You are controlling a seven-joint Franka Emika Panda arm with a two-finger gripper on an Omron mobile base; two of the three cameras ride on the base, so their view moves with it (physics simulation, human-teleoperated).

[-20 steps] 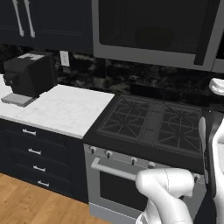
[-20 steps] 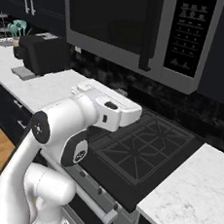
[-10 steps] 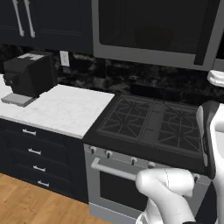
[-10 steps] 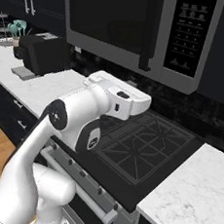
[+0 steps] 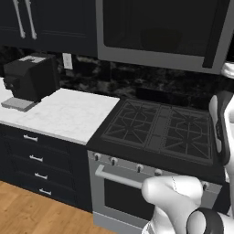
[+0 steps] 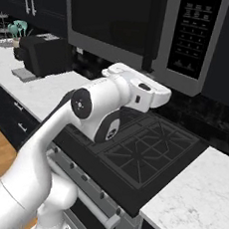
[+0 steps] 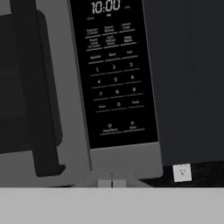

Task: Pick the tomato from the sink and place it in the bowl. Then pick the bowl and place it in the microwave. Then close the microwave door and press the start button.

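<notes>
The microwave (image 6: 140, 29) hangs above the stove, and the microwave door (image 6: 112, 16) of black glass is shut against its frame. Its dark vertical handle (image 7: 37, 96) stands left of the black control panel (image 7: 113, 74), which shows a clock and rows of buttons. My gripper (image 7: 112, 183) is shut with nothing in it, and it points at the lower edge of that panel from a short way off. In the right base view the white hand (image 6: 154, 93) is raised below the panel. The tomato and the sink are out of view.
A black gas stove (image 5: 160, 128) with an oven bar handle (image 5: 119, 178) lies under the microwave. A black coffee machine (image 5: 29, 77) stands on the white counter (image 5: 64, 114) to the left. More white counter (image 6: 197, 205) lies right of the stove. Dark cabinets flank the microwave.
The arm has lifted and reached forward to the right, bringing the hand up from over the stove toward the microwave's control panel. The gripper has stayed shut.
</notes>
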